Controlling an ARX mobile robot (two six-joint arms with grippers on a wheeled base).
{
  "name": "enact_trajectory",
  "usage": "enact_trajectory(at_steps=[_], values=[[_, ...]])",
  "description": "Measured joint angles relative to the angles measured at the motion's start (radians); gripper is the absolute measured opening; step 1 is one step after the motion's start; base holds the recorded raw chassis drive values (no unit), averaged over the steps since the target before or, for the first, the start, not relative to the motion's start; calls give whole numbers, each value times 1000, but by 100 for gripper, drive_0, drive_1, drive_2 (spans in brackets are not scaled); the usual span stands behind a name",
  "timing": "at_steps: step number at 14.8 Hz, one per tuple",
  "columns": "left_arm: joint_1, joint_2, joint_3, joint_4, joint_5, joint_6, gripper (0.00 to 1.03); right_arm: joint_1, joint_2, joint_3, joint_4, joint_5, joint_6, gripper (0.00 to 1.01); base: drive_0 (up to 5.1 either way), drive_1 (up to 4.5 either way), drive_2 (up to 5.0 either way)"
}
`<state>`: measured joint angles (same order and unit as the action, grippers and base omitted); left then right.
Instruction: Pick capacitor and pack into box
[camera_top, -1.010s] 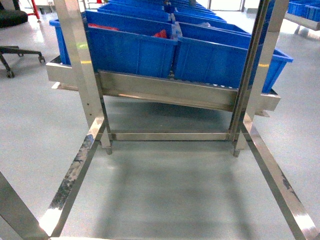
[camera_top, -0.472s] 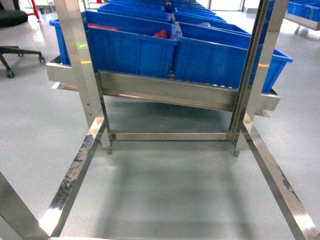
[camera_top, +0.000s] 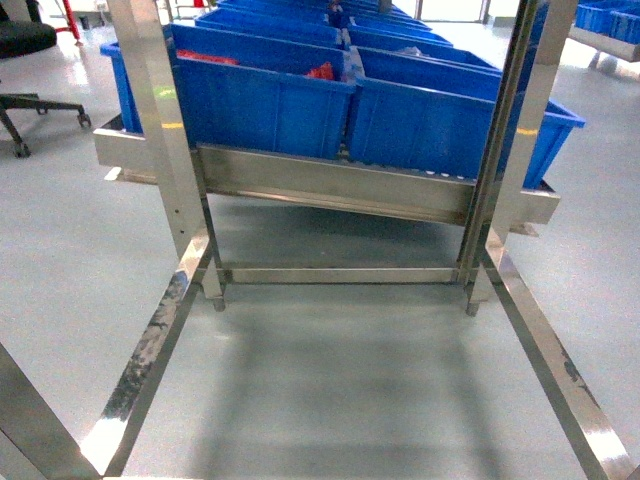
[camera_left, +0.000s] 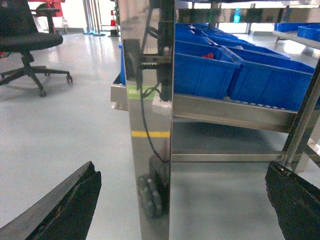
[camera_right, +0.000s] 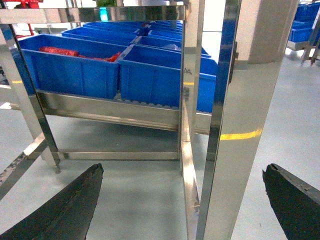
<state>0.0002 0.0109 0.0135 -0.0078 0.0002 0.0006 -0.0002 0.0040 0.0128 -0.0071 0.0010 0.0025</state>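
While both arms hung low, glossy blue bins (camera_top: 270, 95) sat on a polished steel rack (camera_top: 330, 185).
Left gripper (camera_left: 185, 200) and right gripper (camera_right: 190, 200) showed rough black fingers (camera_left: 65, 205) spread wide, empty.

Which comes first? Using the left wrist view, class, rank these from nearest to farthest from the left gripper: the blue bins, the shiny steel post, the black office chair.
1. The steel post, straight ahead between the open left gripper's fingers.
2. The blue bins, beyond the post, on the rack to the right.
3. The office chair, far back at upper left.
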Motion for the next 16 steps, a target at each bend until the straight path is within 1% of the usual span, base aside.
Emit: enact_trajectory(at_steps=[16], values=[[0, 0, 0, 3, -2, 0, 98, 0, 0, 0, 2, -1, -1, 98, 0, 0, 0]])
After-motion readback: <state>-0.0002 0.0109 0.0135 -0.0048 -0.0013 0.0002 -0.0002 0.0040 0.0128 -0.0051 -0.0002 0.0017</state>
